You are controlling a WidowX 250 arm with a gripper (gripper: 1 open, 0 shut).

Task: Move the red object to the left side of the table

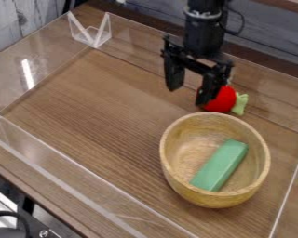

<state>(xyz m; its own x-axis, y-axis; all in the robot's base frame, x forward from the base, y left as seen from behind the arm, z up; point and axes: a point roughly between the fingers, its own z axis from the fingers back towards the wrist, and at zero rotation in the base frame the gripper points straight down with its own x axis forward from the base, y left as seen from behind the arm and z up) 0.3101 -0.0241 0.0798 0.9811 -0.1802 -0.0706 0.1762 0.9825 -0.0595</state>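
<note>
The red object [223, 97] is a small red ball with a light green piece [240, 102] on its right side. It lies on the table [101, 112] at the back right, just beyond the wooden bowl. My gripper [192, 91] points down and is open, with nothing between its fingers. It hangs low, just left of the ball. One finger [209, 88] covers the ball's left edge, and I cannot tell whether it touches the ball.
A wooden bowl [174, 141] with a green rectangular block [222, 165] inside stands at the front right. Low clear acrylic walls [25, 76] edge the table. A small clear folded stand [89, 33] sits at the back left corner.
</note>
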